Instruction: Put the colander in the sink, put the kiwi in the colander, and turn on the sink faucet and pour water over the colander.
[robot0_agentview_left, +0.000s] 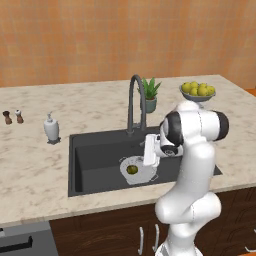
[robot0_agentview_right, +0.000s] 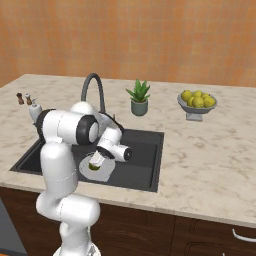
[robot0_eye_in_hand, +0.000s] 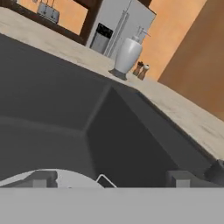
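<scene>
The white colander (robot0_agentview_left: 141, 172) sits on the floor of the dark grey sink (robot0_agentview_left: 95, 160), toward its front. The kiwi (robot0_agentview_left: 132, 169) lies inside it. My gripper (robot0_agentview_left: 148, 150) hovers just above the colander's right side, tilted sideways and pointing left across the basin. In the hand view the gripper (robot0_eye_in_hand: 112, 178) is open, its fingertips (robot0_eye_in_hand: 43, 178) wide apart with nothing between them, and the colander's rim (robot0_eye_in_hand: 70, 178) shows just beneath. The right base view has the colander (robot0_agentview_right: 100, 174) and kiwi (robot0_agentview_right: 93, 166) partly behind my hand. The gooseneck sink faucet (robot0_agentview_left: 135, 100) stands behind the basin; no water shows.
A white soap dispenser (robot0_agentview_left: 51, 128) stands left of the sink, with two small shakers (robot0_agentview_left: 12, 117) further left. Behind the sink are a potted plant (robot0_agentview_left: 150, 95) and a grey bowl of lemons (robot0_agentview_left: 197, 91). My forearm reaches over the sink's front edge.
</scene>
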